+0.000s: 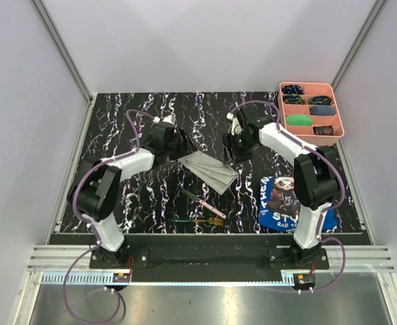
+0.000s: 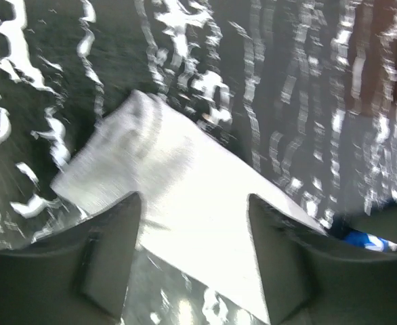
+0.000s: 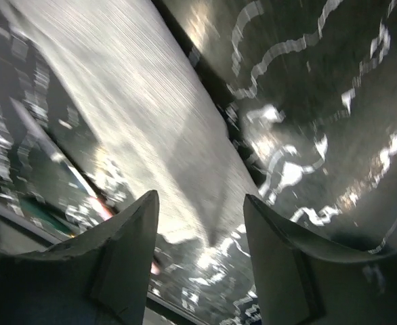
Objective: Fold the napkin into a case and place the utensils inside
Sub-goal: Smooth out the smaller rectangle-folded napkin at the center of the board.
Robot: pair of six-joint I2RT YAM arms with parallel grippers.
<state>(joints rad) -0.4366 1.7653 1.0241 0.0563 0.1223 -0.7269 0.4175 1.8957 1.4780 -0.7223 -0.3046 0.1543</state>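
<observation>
The napkin [image 1: 209,169] lies folded into a narrow grey strip in the middle of the marbled table, lying on a slant. My left gripper [image 1: 185,144] hovers at its far left end, open, and the cloth [image 2: 178,183] shows between and beneath the left gripper's [image 2: 193,198] spread fingers. At the napkin's right end my right gripper [image 1: 236,152] is open too; in its blurred wrist view the right gripper [image 3: 200,196] stands over the pale cloth [image 3: 131,108]. Nearer the front lie the pink-handled knife [image 1: 196,199] and the green-handled fork [image 1: 197,221].
A pink compartment tray [image 1: 341,115] holding small items sits at the back right corner. A blue printed cloth [image 1: 274,203] lies by the right arm's base. Grey walls enclose the table on three sides.
</observation>
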